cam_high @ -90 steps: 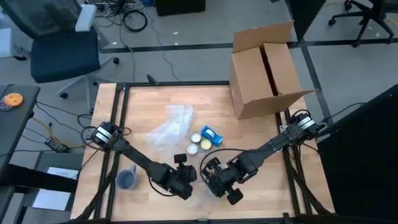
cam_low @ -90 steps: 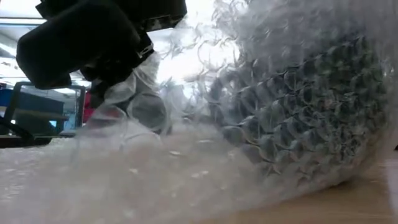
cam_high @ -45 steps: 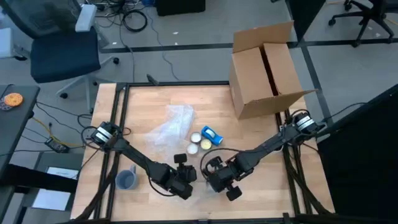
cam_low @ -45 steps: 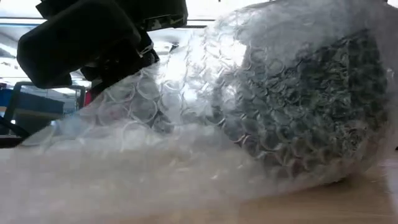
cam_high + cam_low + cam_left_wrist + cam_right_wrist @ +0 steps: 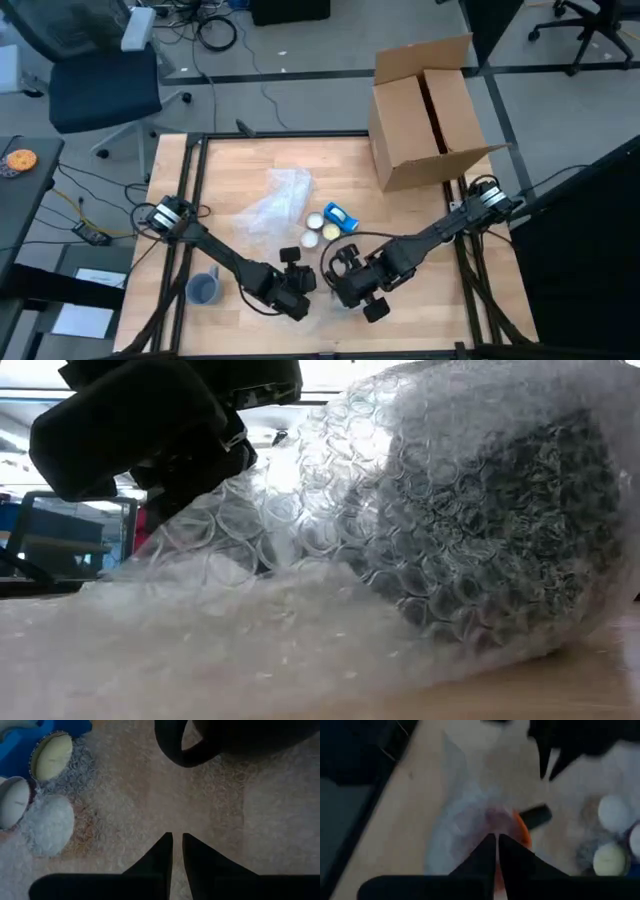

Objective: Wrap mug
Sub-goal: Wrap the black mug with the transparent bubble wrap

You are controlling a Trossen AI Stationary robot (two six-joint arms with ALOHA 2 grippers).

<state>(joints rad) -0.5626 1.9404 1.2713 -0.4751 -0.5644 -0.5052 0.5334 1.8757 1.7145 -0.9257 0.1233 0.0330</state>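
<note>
A dark mug (image 5: 520, 530) lies on its side near the table's front edge, covered by a sheet of bubble wrap (image 5: 330, 550). In the left wrist view its handle (image 5: 180, 750) shows beyond the flat sheet (image 5: 150, 795). My left gripper (image 5: 298, 300) and my right gripper (image 5: 345, 288) stand close together over it, the right one shut on the wrap. In the right wrist view an orange patch and a dark handle (image 5: 536, 815) show through the wrap. My left gripper (image 5: 176, 842) has its two fingertips slightly apart over the flat part of the bubble wrap that lies on the table beside the mug's handle; whether it holds an edge, a fold or nothing, I cannot tell. My right gripper (image 5: 496, 842) pinches the wrap (image 5: 490, 822) from above, right over the mug. The sheet slopes down from there over the mug to the table.
A blue holder with pale round pieces (image 5: 333, 222) and a loose bundle of bubble wrap (image 5: 275, 200) lie at mid-table. An open cardboard box (image 5: 425, 110) stands at the far right. A grey cup (image 5: 203, 288) sits at the near left.
My right gripper has gone a little toward the table's left and far edges, drawing the bubble wrap over the mug. The flap, loose and raised a second ago, now lies spread over the mug's top and slopes down past it.
</note>
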